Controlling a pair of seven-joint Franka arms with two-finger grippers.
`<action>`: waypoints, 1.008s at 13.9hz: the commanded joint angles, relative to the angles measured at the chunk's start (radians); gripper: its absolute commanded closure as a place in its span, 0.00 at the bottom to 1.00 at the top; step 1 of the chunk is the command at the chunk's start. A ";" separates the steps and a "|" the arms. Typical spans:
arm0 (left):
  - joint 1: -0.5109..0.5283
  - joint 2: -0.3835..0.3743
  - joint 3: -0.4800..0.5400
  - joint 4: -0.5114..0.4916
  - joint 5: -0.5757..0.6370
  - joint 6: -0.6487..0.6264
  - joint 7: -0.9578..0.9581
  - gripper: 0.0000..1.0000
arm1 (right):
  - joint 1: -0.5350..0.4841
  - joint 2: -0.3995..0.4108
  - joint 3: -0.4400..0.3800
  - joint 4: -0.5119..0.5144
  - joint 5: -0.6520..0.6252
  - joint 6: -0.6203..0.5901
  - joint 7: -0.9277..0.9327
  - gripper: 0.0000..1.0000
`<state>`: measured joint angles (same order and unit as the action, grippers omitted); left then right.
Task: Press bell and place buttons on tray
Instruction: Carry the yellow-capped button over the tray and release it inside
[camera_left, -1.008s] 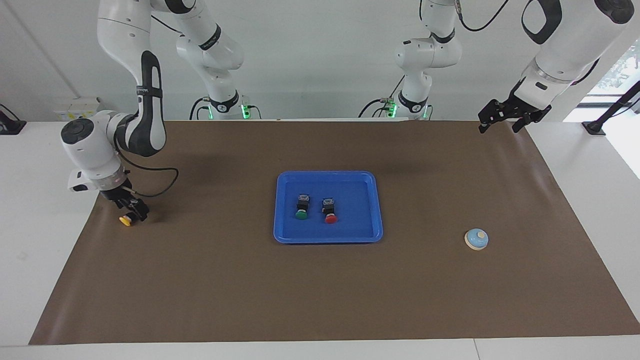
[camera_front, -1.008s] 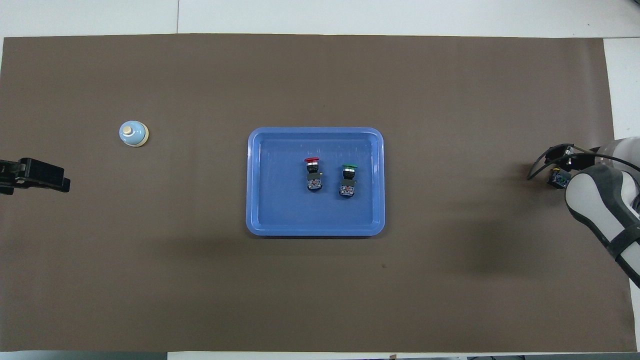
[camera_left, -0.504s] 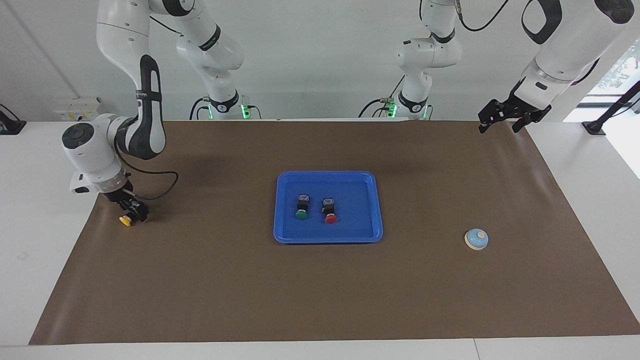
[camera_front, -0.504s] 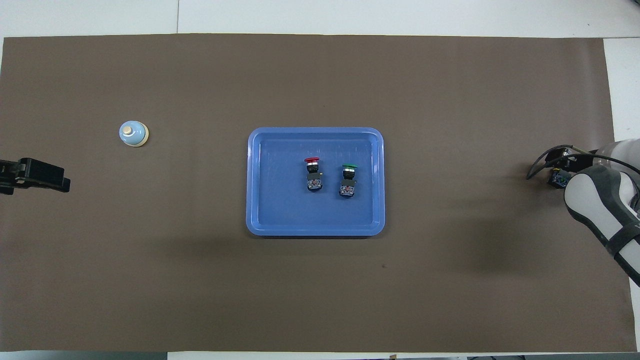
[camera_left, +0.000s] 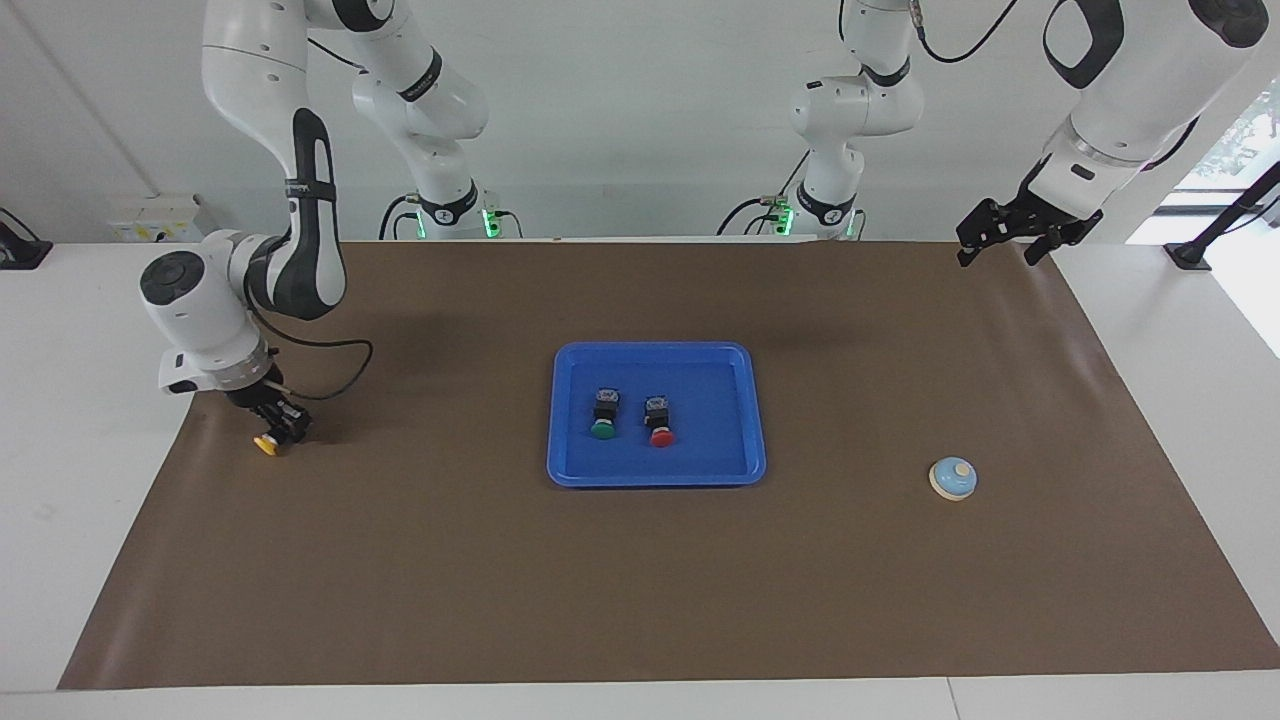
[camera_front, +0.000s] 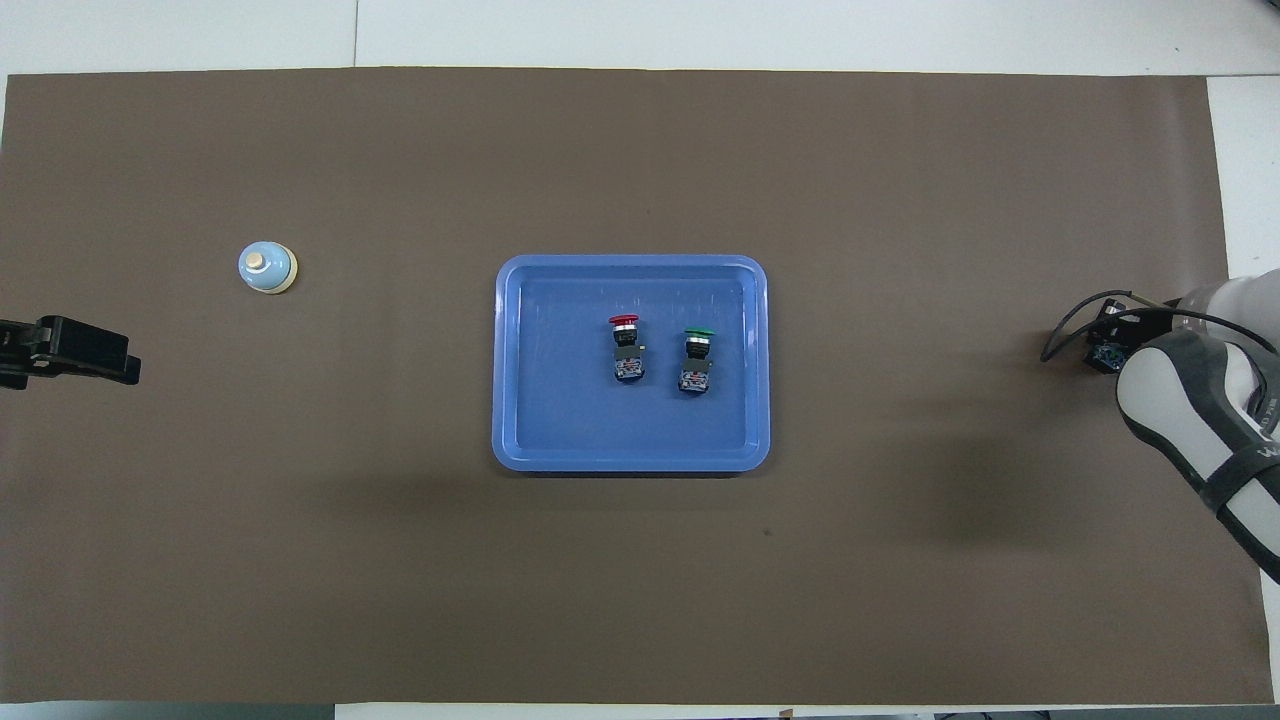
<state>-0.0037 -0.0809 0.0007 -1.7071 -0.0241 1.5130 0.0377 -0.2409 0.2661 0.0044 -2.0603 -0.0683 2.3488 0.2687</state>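
The blue tray (camera_left: 740, 460) (camera_front: 520, 440) lies mid-mat. The green button (camera_left: 602, 412) (camera_front: 696, 358) and the red button (camera_left: 659, 419) (camera_front: 626, 347) lie side by side in it. My right gripper (camera_left: 275, 432) is low over the mat at the right arm's end, shut on the yellow button (camera_left: 266, 445). In the overhead view only that button's dark body (camera_front: 1104, 354) shows beside the arm. The bell (camera_left: 953, 478) (camera_front: 267, 268) stands on the mat toward the left arm's end. My left gripper (camera_left: 1003, 243) (camera_front: 72, 352) waits open and empty, raised above that end.
The brown mat (camera_left: 640, 590) (camera_front: 640, 150) covers the table between white borders. A black cable (camera_left: 335, 385) loops from the right wrist over the mat.
My right gripper has moved a little toward the tray with the yellow button in it. The left arm, the bell and the buttons in the tray have not moved.
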 joint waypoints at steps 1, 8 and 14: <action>0.004 -0.005 0.002 0.003 -0.013 -0.008 0.005 0.00 | 0.109 -0.004 0.005 0.145 0.002 -0.179 0.045 1.00; 0.004 -0.003 0.002 0.003 -0.013 -0.008 0.005 0.00 | 0.501 0.087 0.005 0.500 0.073 -0.514 0.378 1.00; 0.004 -0.003 0.001 0.003 -0.013 -0.008 0.005 0.00 | 0.802 0.284 0.005 0.774 0.088 -0.565 0.676 1.00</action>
<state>-0.0037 -0.0809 0.0007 -1.7071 -0.0241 1.5130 0.0377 0.5184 0.4169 0.0164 -1.4550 0.0076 1.8259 0.8896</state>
